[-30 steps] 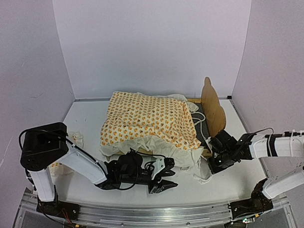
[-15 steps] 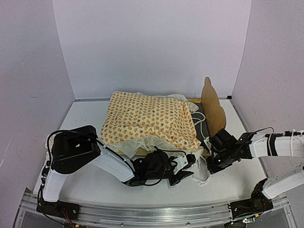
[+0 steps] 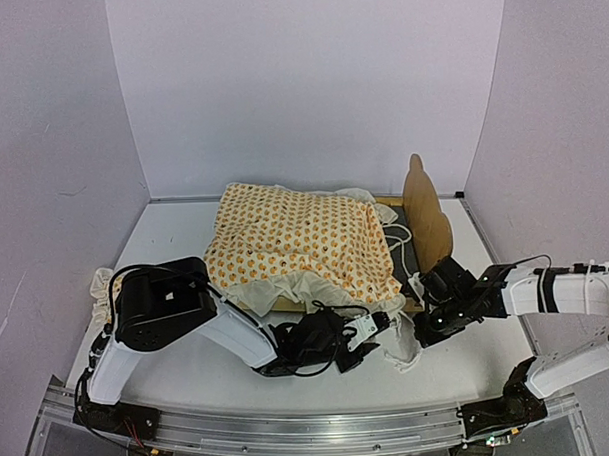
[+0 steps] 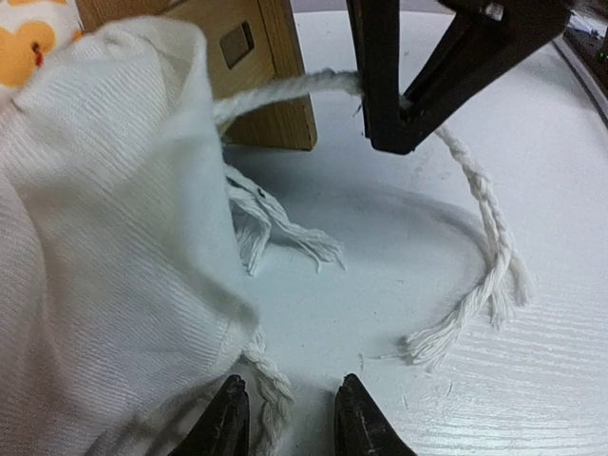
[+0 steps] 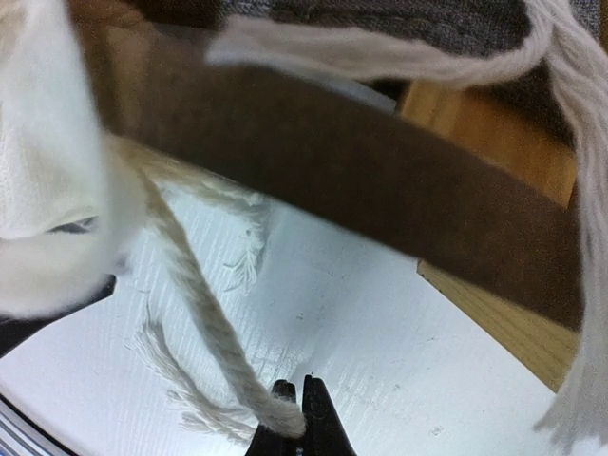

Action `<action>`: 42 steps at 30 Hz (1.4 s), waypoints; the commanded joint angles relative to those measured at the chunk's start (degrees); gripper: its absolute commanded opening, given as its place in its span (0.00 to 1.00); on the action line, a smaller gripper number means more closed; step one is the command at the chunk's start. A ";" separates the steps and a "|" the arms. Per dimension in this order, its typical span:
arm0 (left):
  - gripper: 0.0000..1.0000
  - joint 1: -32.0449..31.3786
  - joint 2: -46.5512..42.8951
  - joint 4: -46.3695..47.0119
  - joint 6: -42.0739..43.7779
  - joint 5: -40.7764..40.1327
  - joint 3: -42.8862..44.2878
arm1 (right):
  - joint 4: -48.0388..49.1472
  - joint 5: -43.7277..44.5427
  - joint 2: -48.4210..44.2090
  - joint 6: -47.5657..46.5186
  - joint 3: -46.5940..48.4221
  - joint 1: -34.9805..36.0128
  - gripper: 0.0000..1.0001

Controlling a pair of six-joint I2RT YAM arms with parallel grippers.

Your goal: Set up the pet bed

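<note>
The pet bed (image 3: 427, 219) stands at the middle back, its plywood headboard on the right. The orange-dotted cover (image 3: 295, 243) is draped over it and hangs over the front. My right gripper (image 5: 296, 420) is shut on a braided tie cord (image 5: 195, 304) of the cover, just off the bed's near right corner post (image 4: 256, 66). My left gripper (image 4: 290, 420) is low on the table beside the cover's white corner (image 4: 104, 247). Its fingers are apart, and a second braided tie (image 4: 269, 385) lies loose between them, closer to the left finger.
Two more frayed tie ends (image 4: 475, 304) lie on the white table in front of the bed. A small cream ruffled piece (image 3: 102, 287) sits at the left edge behind the left arm. Purple walls close in the back and sides.
The left arm has swung right along the front of the bed to the cover's near right corner, and its jaws have narrowed. The right arm has stayed put with its cord.
</note>
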 commanded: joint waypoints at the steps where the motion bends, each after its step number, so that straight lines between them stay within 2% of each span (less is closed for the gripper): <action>1: 0.31 0.04 1.22 -2.10 0.80 -0.87 3.43 | 1.31 -0.90 -1.65 0.49 1.63 -0.25 0.00; 6: 0.33 0.56 2.40 -4.76 0.80 -2.81 4.83 | 1.26 -0.91 -1.74 0.45 1.72 -0.25 0.00; 8: 0.27 0.60 2.33 -7.23 1.44 -2.80 5.14 | 1.29 -0.97 -1.74 0.47 1.85 -0.25 0.00; 12: 0.08 0.44 0.89 -13.38 2.48 -2.72 4.47 | 1.25 -1.05 -1.98 0.58 1.83 -0.25 0.00; 14: 0.05 0.49 -0.35 -17.83 2.88 -1.76 4.51 | 1.08 -1.17 -2.32 0.59 1.89 -0.25 0.00; 17: 0.00 0.38 -3.75 -25.89 4.47 6.76 4.18 | 0.80 -0.85 -2.83 0.70 2.06 -0.25 0.00; 19: 0.00 0.29 -10.01 -26.29 6.06 18.04 -0.91 | 0.45 0.03 -2.65 0.72 2.32 -0.25 0.00; 21: 0.00 0.05 -19.61 -20.13 5.42 27.06 -8.01 | 0.03 1.05 -2.26 0.54 2.38 -0.28 0.00; 25: 0.00 -0.78 -33.23 -8.05 3.23 31.52 -19.66 | -0.62 5.28 -1.12 1.89 1.79 -0.41 0.00; 30: 0.00 -0.79 -40.02 -1.03 -2.86 29.70 -24.92 | -0.96 10.52 -1.12 3.85 0.90 -0.71 0.00; 36: 0.00 -0.83 -40.03 2.26 -9.38 21.02 -30.61 | -3.25 14.02 -3.13 2.94 1.10 -0.86 0.00; 38: 0.00 -0.83 -39.23 2.18 -10.39 14.50 -31.63 | -4.82 13.25 -4.41 1.04 1.41 -0.82 0.00; 42: 0.00 -0.79 -38.90 1.99 -12.78 10.75 -33.97 | -11.35 7.42 -7.42 -5.14 4.14 -0.77 0.00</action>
